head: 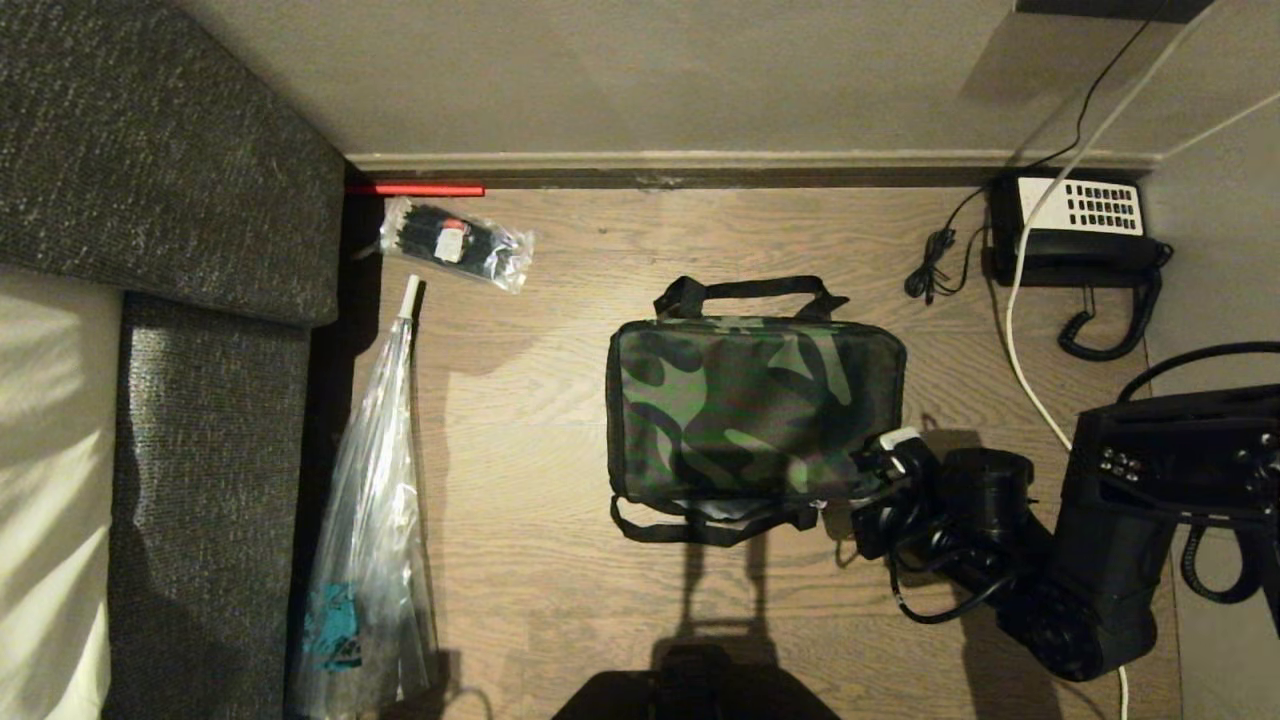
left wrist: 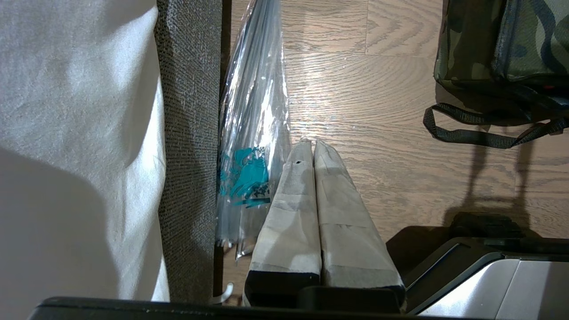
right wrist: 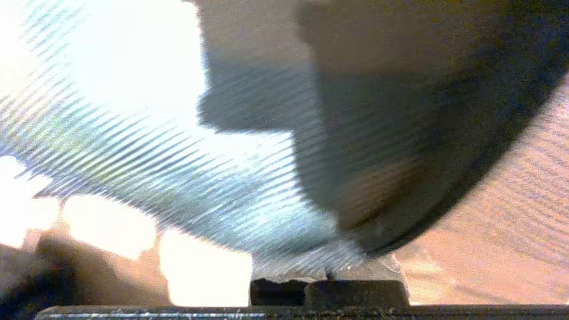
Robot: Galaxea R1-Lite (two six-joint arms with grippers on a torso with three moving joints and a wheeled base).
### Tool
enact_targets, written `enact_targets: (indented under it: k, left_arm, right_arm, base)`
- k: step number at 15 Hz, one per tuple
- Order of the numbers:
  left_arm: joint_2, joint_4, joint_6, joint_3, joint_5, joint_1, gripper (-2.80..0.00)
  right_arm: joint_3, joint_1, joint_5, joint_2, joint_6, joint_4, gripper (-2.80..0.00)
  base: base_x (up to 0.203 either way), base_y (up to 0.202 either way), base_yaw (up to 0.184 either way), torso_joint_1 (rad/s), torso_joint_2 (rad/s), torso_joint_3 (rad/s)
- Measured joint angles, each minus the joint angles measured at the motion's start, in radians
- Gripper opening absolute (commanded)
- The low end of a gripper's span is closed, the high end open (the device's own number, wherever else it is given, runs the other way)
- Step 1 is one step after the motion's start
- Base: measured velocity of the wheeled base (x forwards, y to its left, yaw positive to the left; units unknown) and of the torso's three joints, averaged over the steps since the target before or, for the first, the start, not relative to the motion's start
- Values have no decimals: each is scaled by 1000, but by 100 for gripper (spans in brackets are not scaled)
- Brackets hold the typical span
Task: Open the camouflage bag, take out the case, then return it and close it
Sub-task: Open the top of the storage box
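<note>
Going L to R from the head cam: sofa (head: pixel 170 200) along the left, two clear plastic bags (head: pixel 370 560) beside it on the floor (head: pixel 540 400), then the camouflage bag (head: pixel 750 410) mid-floor, lid shut, handles flopped out front and back. The case isn't visible, prob. inside.

I've got the right gripper (head: pixel 868 462) at the bag's near right corner, jaws pressed together. I reckon that's where the zip pull sits, but can't confirm anything's pinched. Desk telephone (head: pixel 1080 225) far right, by the wall.

Left gripper (left wrist: pixel 314 151) is parked high by the sofa, jaws pressed together on nothing. Only its wrist cam shows that; the head cam misses it. The right wrist cam is blur, no help.
</note>
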Motion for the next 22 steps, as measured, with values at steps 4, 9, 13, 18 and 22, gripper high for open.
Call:
enact_targets:
  k: [4,9,13,18,22]
  left_arm:
    - [0,0,0,0,1,0,-280]
    - [0,0,0,0,0,0,-280]
    - [0,0,0,0,1,0,-280]
    - [0,0,0,0,0,0,-280]
    - [0,0,0,0,0,0,-280]
  right_arm:
    - [17,57,-1,-58,30,70,0]
    - [12,80,0,-71,57,67,0]
    - [15,85,-2,-75,60,66,0]
    - [11,87,-2,-57,59,69,0]
    - [9,87,-4,-42,60,67,0]
  base:
    - [0,0,0,0,0,0]
    - [0,0,0,0,0,0]
    - [0,0,0,0,0,0]
    - [0,0,0,0,0,0]
    - [0,0,0,0,0,0]
